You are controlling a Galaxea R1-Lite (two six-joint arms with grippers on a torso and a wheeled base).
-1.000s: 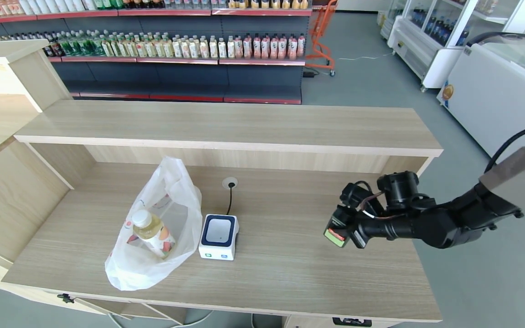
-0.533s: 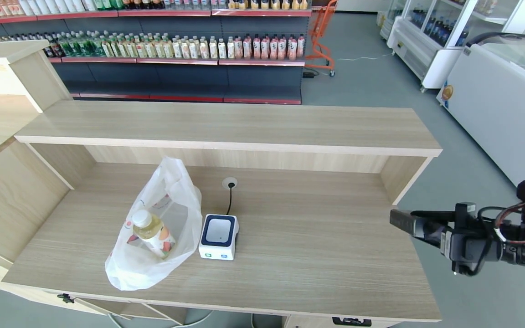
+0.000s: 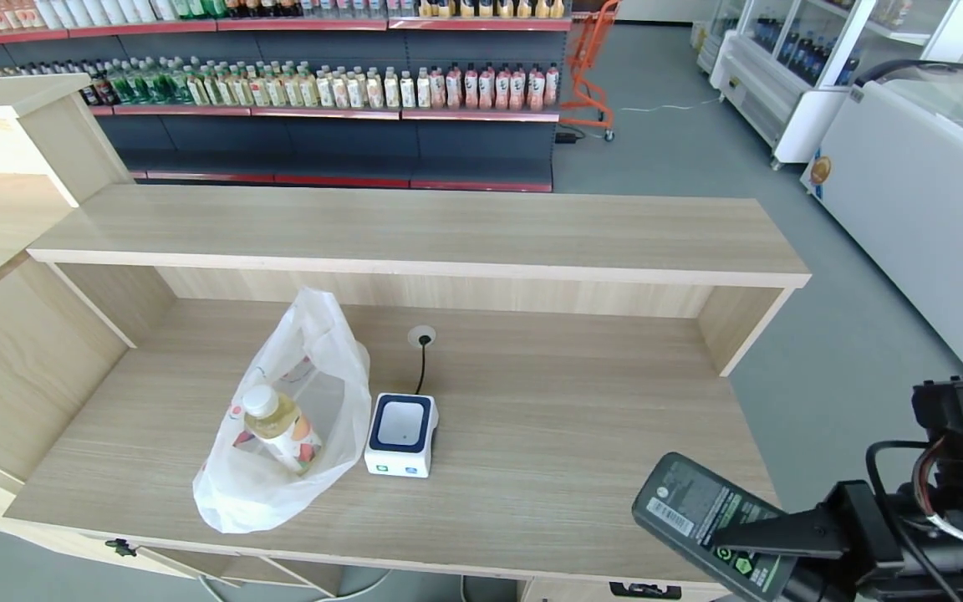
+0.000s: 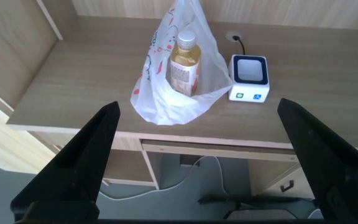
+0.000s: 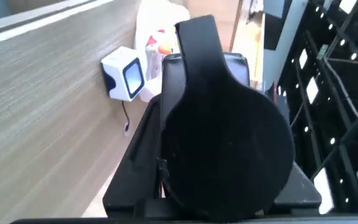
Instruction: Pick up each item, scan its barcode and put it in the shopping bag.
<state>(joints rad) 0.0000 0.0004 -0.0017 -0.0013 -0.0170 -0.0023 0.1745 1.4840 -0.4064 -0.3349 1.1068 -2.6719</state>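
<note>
- Counter [image 3: 565, 435]: nothing on it has moved in the last second.
- Shopping bag [image 3: 281, 493]: front-left, one bottle [image 3: 277, 426] already inside.
- Right gripper [image 3: 753, 535]: has swung off the counter's right side and up by the front-right corner, clamped on a dark flat pack [image 3: 686, 502].
- Left gripper [image 4: 197, 107]: fingers spread wide, empty, back from the counter's front edge.
- Pack: rolled, white barcode-like label now faces up.
- Scanner [image 3: 402, 433]: well apart from the pack, so the scan looks pending.
</note>
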